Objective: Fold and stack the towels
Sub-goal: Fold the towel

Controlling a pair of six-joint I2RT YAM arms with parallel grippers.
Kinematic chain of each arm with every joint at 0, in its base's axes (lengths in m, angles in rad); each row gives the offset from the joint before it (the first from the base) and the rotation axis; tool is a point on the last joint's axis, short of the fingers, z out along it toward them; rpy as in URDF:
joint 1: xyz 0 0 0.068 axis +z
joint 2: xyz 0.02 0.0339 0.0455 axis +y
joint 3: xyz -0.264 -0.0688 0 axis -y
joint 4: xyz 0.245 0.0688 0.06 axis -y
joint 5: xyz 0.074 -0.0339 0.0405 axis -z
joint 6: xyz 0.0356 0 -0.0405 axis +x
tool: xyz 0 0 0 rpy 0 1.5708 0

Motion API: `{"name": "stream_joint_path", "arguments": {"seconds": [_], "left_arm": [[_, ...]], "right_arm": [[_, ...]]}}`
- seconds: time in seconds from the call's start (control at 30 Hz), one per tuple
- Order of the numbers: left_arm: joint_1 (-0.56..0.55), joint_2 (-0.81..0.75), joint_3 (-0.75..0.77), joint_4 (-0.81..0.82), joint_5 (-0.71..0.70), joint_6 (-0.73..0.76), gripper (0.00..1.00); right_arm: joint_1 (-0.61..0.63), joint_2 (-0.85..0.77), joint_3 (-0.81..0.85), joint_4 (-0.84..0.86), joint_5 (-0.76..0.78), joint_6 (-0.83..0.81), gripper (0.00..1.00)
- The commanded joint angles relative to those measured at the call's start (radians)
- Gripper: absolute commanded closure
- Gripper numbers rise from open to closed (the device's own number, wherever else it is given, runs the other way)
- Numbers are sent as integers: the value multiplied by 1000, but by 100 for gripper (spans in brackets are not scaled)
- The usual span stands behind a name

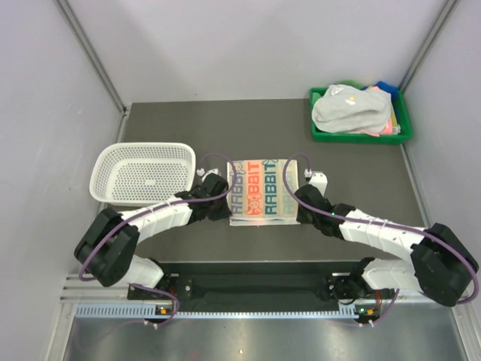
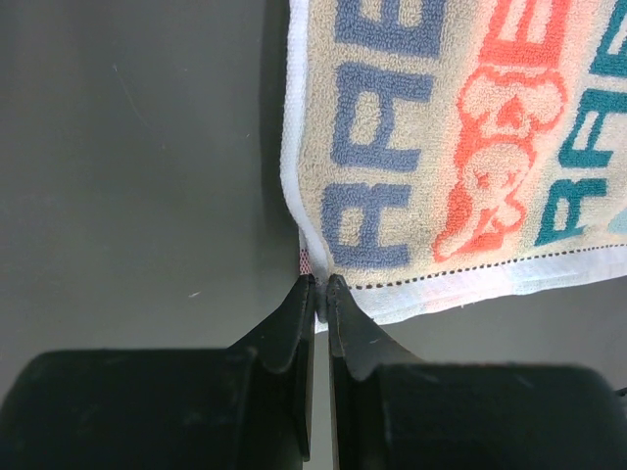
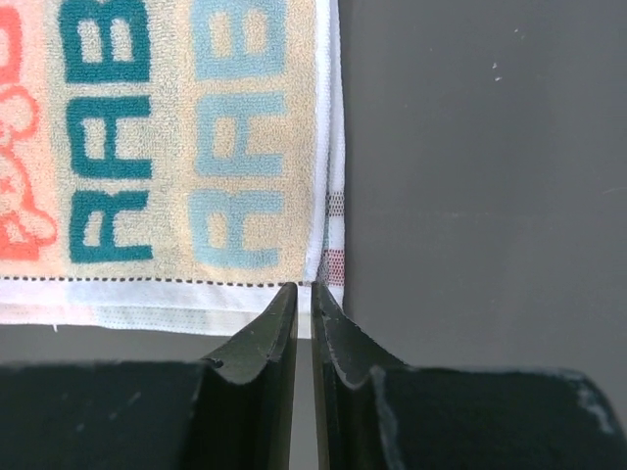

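Note:
One of the towels [image 1: 255, 192], cream with coloured RABBIT lettering, lies flat mid-table between both arms. My left gripper [image 1: 223, 198] is at its near left corner. In the left wrist view that gripper [image 2: 321, 284] is shut, with the towel's [image 2: 441, 147] white hem bunched between the tips. My right gripper [image 1: 294, 198] is at the near right corner. In the right wrist view that gripper [image 3: 305, 289] has its jaws a narrow slit apart, over the flat hem of the towel [image 3: 176, 147]. A red-and-white striped layer [image 3: 335, 235] peeks out under that edge. More towels [image 1: 349, 109] are heaped at the back right.
A white perforated basket [image 1: 143, 173] stands left of the towel, close to my left arm. A green tray [image 1: 319, 134] at the back right holds the heap of grey, pink and blue cloths. Grey walls close in the table on both sides.

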Motion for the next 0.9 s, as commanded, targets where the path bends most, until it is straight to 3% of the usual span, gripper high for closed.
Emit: {"name": "stream_joint_path", "arguments": {"seconds": [0.0,0.13,0.27,0.87], "left_arm": [[-4,-28,32,1,-9,18,100],[-4,-26,29,2,-7,18,100],[-4,-21,29,5,-7,16,100],[-4,-15,21,15,-9,13,100]], "right_arm": [[15,12,43,22,12,-9,90],[17,15,40,27,12,-7,92],[17,24,38,39,7,-6,80],[22,90,40,74,2,-5,82]]}}
